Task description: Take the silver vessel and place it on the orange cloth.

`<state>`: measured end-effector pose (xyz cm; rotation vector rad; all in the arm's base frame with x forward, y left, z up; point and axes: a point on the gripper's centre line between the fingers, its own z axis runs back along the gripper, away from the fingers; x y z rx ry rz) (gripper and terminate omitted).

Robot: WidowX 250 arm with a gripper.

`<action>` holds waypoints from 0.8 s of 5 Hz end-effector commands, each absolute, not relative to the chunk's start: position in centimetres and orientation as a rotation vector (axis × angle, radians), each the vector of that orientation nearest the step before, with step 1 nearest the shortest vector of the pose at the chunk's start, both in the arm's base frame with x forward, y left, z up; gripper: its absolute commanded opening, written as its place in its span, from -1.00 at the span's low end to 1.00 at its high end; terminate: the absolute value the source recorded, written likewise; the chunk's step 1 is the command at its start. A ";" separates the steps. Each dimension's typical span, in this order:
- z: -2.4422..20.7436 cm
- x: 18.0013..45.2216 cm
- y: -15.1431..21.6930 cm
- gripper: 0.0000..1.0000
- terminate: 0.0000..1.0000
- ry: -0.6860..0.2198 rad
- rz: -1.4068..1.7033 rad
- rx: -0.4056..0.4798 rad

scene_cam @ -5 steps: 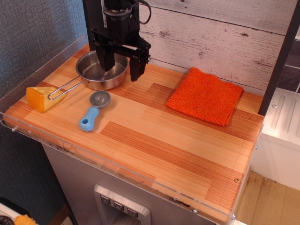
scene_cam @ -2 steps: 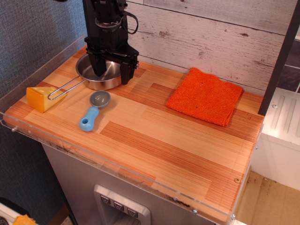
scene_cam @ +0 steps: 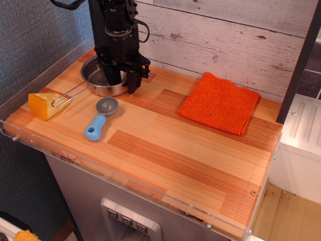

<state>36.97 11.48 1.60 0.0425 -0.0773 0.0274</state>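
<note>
Over the last second the arm has come down in the upper left of the frame and its pincer (scene_cam: pixel 122 80) has narrowed from a wide spread to a close straddle of the silver vessel (scene_cam: pixel 100 79). One finger now reaches inside the pan, the other stands just outside its right-hand rim, low by the table (scene_cam: pixel 165 150). That reads as the grasp on the rim being set up, with the lift not yet begun. The jaws look partly closed around the rim wall; whether they actually pinch it I cannot tell. The vessel sits on the table at upper left, its wire handle pointing toward the cheese wedge (scene_cam: pixel 45 105). The orange cloth (scene_cam: pixel 219 103) lies well apart at upper right, bare.
</note>
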 end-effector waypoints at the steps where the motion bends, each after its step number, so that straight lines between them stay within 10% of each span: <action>1: 3.8 37.6 12.0 -1.00 -1.00 -0.073 -0.052 0.046; 4: 8.9 35.5 10.4 -1.00 -1.00 -0.034 -0.213 0.019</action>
